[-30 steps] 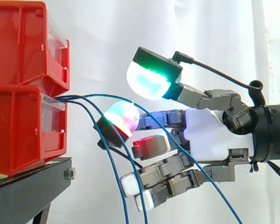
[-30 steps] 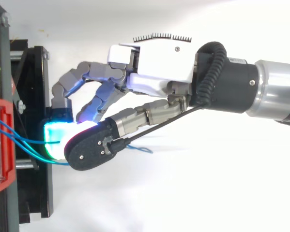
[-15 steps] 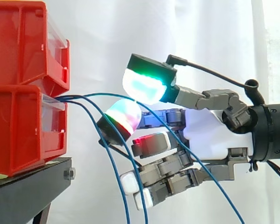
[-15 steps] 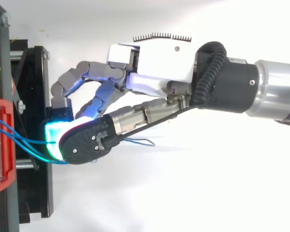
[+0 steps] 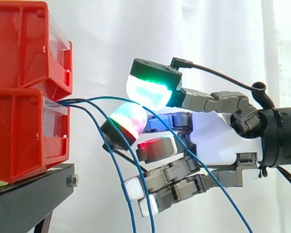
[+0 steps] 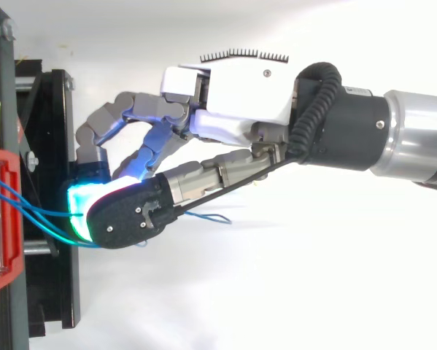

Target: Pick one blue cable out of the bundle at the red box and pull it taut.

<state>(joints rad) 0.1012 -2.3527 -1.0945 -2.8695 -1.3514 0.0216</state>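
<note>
Several thin blue cables come out of the lower red bin (image 5: 19,136) at the left. The top blue cable (image 5: 101,99) arcs rightward and passes between the thumb pad (image 5: 147,92), glowing green and cyan, and a finger pad (image 5: 130,119), glowing red and green. These two pads close on it just right of the bin. My hand (image 5: 218,141) reaches in from the right with its other fingers curled below. Past the pinch the cable slopes down to the lower right. From above, the hand (image 6: 240,95) covers the pinch, and the cables (image 6: 28,211) run from the bin to it.
A second red bin (image 5: 24,43) is stacked on the lower one, both on a black stand (image 5: 28,194). Two more blue cables (image 5: 118,184) hang down in front of the curled fingers. A white curtain lies behind.
The thumb has swung down and to the left toward the finger pad, narrowing the gap around the top cable. The hand itself has stayed in place.
</note>
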